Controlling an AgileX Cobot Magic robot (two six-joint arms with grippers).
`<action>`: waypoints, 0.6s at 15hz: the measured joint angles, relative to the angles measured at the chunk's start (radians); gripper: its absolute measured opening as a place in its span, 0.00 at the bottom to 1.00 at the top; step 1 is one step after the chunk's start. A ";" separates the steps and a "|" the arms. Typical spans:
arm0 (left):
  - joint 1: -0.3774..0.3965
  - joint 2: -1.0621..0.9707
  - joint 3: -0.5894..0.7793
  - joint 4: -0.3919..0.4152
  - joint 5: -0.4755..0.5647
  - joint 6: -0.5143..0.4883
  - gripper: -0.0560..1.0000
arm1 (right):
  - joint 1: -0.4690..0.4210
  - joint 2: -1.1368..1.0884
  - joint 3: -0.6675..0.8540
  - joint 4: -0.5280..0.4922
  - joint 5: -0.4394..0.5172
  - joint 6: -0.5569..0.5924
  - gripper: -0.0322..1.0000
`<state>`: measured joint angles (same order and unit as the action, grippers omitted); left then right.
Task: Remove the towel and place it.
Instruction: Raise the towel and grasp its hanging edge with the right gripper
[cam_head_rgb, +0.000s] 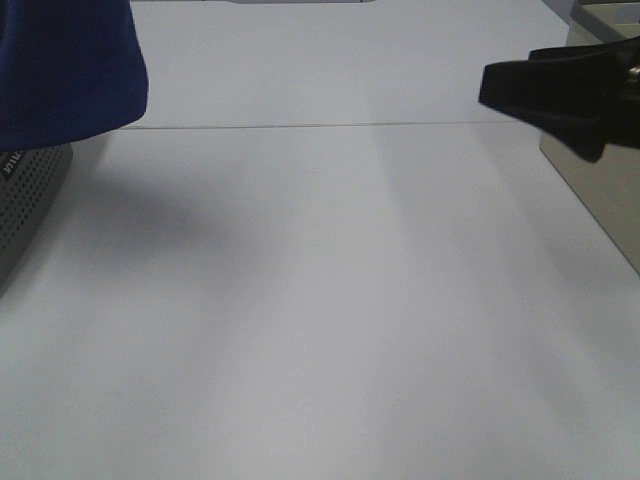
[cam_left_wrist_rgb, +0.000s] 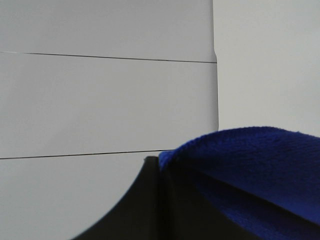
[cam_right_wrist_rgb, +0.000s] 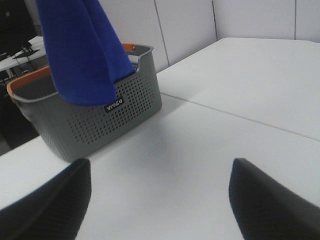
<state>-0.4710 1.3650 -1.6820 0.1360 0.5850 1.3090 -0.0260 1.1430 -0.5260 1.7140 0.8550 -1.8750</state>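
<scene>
Your left claw (cam_left_wrist_rgb: 163, 163) is gripping the towel (cam_head_rgb: 65, 70) above the basket (cam_right_wrist_rgb: 100, 117); your right claw (cam_right_wrist_rgb: 160, 195) is gaping. Grasping it with the right claw too is coming next.

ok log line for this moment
left pincer: holds towel, hanging over basket | right pincer: open, empty, above table | towel: not yet placed

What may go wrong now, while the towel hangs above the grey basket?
The towel hangs down to the rim of the basket, so a sideways move may snag it or drag the basket. The cloth hides the hold of the left gripper, so a weak grip could let it slip.
</scene>
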 joint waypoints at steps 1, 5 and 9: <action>0.000 0.009 0.000 -0.010 -0.008 0.000 0.05 | 0.064 0.062 -0.019 0.008 -0.027 -0.070 0.76; 0.000 0.034 0.000 -0.030 -0.011 0.007 0.05 | 0.342 0.316 -0.235 0.016 -0.279 -0.111 0.76; 0.000 0.035 0.000 -0.049 -0.012 0.009 0.05 | 0.486 0.585 -0.494 0.019 -0.302 -0.124 0.76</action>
<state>-0.4710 1.4000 -1.6820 0.0870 0.5730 1.3180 0.4600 1.7280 -1.0200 1.7330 0.5530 -1.9990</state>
